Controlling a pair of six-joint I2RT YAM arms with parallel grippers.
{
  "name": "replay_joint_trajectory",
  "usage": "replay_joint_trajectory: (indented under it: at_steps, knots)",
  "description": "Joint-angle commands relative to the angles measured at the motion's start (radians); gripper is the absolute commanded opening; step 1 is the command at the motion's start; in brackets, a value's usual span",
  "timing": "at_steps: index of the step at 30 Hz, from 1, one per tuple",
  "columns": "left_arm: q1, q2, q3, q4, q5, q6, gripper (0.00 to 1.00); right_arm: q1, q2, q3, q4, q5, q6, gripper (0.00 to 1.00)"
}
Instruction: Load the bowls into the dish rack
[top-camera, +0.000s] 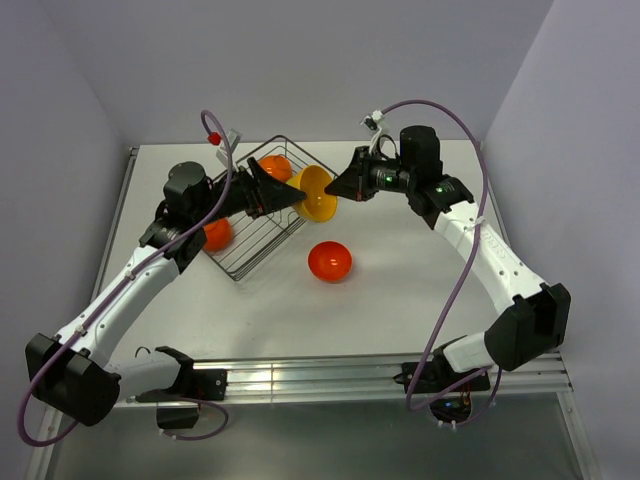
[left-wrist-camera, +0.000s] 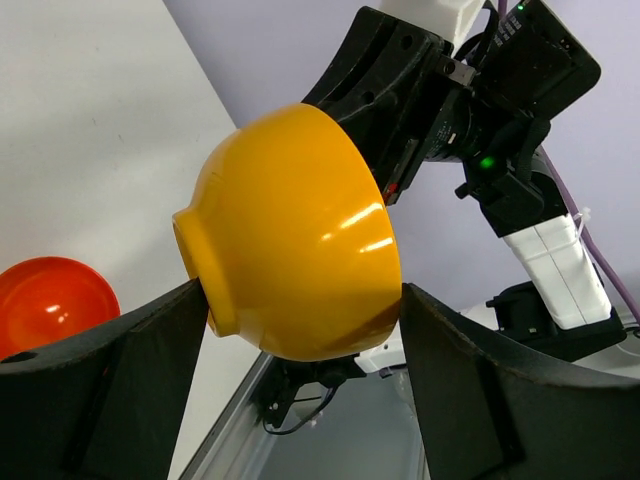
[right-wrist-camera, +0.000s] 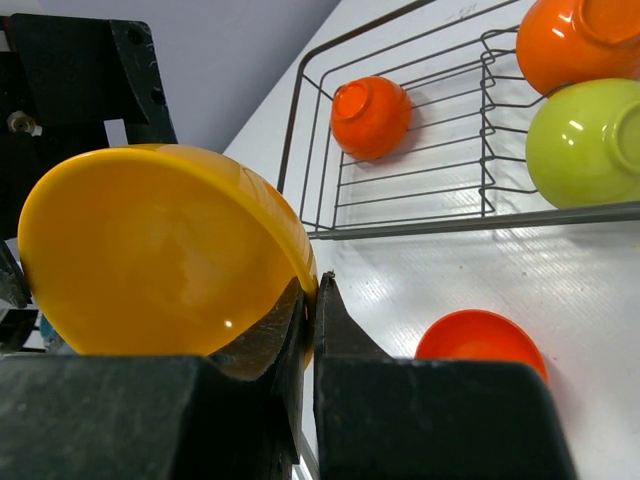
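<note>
The yellow-orange bowl (top-camera: 318, 194) hangs in the air just right of the dish rack (top-camera: 258, 240). My right gripper (right-wrist-camera: 312, 295) is shut on its rim. My left gripper (left-wrist-camera: 300, 305) is open, its fingers on either side of the bowl's base (left-wrist-camera: 290, 230), close to it. A red-orange bowl (top-camera: 329, 261) lies open side up on the table. In the right wrist view the rack (right-wrist-camera: 400, 226) holds a small orange bowl (right-wrist-camera: 370, 117), a larger orange bowl (right-wrist-camera: 580, 40) and the lime green bowl (right-wrist-camera: 585, 140).
The rack stands slantwise at the back left of the table (top-camera: 420, 290). A purple cable (top-camera: 212, 125) loops above the left arm. Metal rails (top-camera: 330, 380) run along the near edge.
</note>
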Motion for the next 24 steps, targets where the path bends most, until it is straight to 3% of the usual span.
replay_joint_trajectory:
  at_steps: [1,7,10,13,15,16,18,19,20,23,24]
  knots:
    - [-0.011,-0.004,0.039,0.025,0.003,0.016,0.82,0.025,-0.013,0.061,-0.005,0.040,-0.042,0.00]
    - [-0.013,0.004,0.048,0.014,-0.002,0.027,0.87,0.048,-0.014,0.072,-0.027,0.068,-0.065,0.00]
    - [-0.014,0.009,0.050,0.013,0.003,0.030,0.84,0.049,-0.013,0.077,-0.031,0.074,-0.071,0.00]
    - [-0.014,0.012,0.050,0.011,0.007,0.038,0.72,0.051,-0.011,0.078,-0.033,0.076,-0.073,0.00]
    - [-0.014,0.010,0.047,0.011,0.015,0.039,0.53,0.051,-0.011,0.080,-0.037,0.074,-0.075,0.00]
    - [-0.013,0.010,0.044,0.013,0.017,0.039,0.38,0.051,-0.011,0.084,-0.039,0.077,-0.076,0.00]
    - [-0.014,0.007,0.038,0.019,0.023,0.036,0.21,0.051,-0.002,0.092,-0.052,0.079,-0.076,0.00]
    - [-0.013,0.006,0.036,0.016,0.011,0.038,0.07,0.051,0.001,0.103,-0.060,0.079,-0.079,0.01]
    - [-0.013,0.006,0.038,0.001,-0.002,0.044,0.00,0.051,0.006,0.107,-0.066,0.077,-0.079,0.06]
    - [-0.005,-0.002,0.028,-0.001,-0.020,0.044,0.00,0.051,0.015,0.117,-0.079,0.077,-0.076,0.35]
    - [0.007,-0.004,0.025,-0.002,-0.023,0.041,0.00,0.051,0.013,0.118,-0.080,0.079,-0.076,0.49]
